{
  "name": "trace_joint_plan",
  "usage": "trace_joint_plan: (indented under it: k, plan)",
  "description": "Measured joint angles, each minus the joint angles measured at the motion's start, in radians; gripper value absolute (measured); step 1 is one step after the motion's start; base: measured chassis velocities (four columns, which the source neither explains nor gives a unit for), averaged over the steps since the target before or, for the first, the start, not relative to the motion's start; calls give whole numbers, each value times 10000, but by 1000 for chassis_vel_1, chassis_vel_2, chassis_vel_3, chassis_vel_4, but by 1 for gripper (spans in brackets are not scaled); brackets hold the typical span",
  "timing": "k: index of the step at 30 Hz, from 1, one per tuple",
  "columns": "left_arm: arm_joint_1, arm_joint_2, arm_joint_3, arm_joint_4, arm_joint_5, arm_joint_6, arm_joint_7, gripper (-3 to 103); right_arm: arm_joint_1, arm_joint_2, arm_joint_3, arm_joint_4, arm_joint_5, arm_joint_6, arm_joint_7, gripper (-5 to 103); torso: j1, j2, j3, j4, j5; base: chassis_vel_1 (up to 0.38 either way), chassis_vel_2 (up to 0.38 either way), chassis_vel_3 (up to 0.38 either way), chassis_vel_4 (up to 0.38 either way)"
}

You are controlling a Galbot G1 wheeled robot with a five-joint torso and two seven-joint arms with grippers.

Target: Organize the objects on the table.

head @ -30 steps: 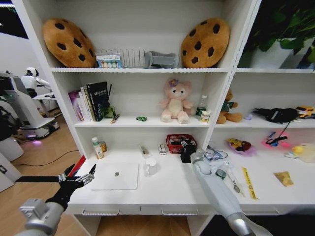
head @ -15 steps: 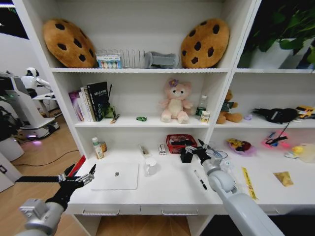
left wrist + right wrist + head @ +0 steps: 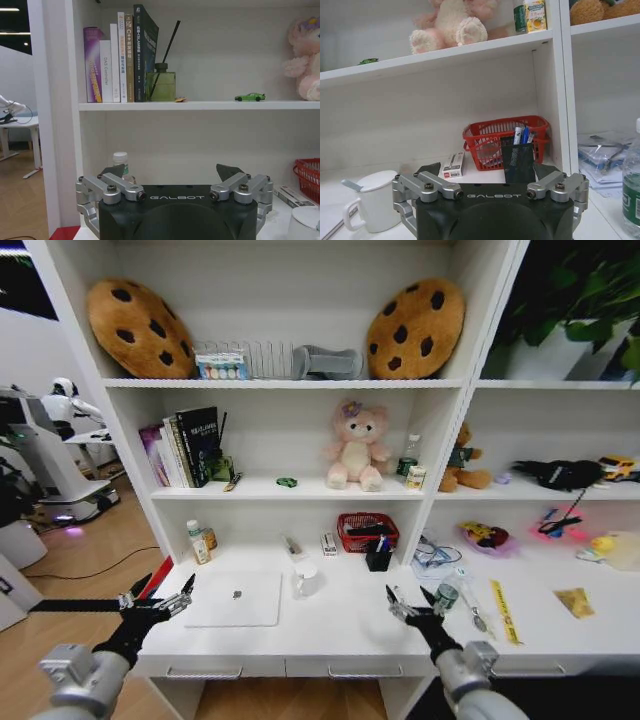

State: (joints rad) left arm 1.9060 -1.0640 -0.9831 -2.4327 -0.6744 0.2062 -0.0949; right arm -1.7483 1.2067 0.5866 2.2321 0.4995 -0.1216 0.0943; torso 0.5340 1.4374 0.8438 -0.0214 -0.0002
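Pulling back from the black mesh pen holder (image 3: 378, 558), our right gripper (image 3: 413, 604) is now hovering over the near edge of the tabletop (image 3: 340, 625), jaws spread wide and holding nothing. We are seeing pens (image 3: 524, 135) standing in that holder, just in front of the red basket (image 3: 367, 531). Our left gripper (image 3: 157, 602) is hanging at the near left corner, jaws open and empty, just left of the silver laptop (image 3: 235, 599) lying flat.

Bare table (image 3: 345, 625) lies ahead of my right gripper (image 3: 413, 606). Farther back, the white mug (image 3: 305, 580) and black pen holder (image 3: 378, 557) stand clear of it.
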Motion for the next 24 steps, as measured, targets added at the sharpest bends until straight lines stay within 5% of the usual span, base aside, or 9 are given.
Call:
trace_joint_plan:
  k: [10,24]
  plan:
    - [0,0,0,0,1,1,2,100,1024,-751,-124,-334,417,-360,55,100,5,-4,3,-4,2,-79,-91,89,81]
    - [0,0,2,0,0,0,15,100,2271,-912,-1303,-1428,768,-841,426,100,0,-1,1,-4,-1,-172,-185,168,169]
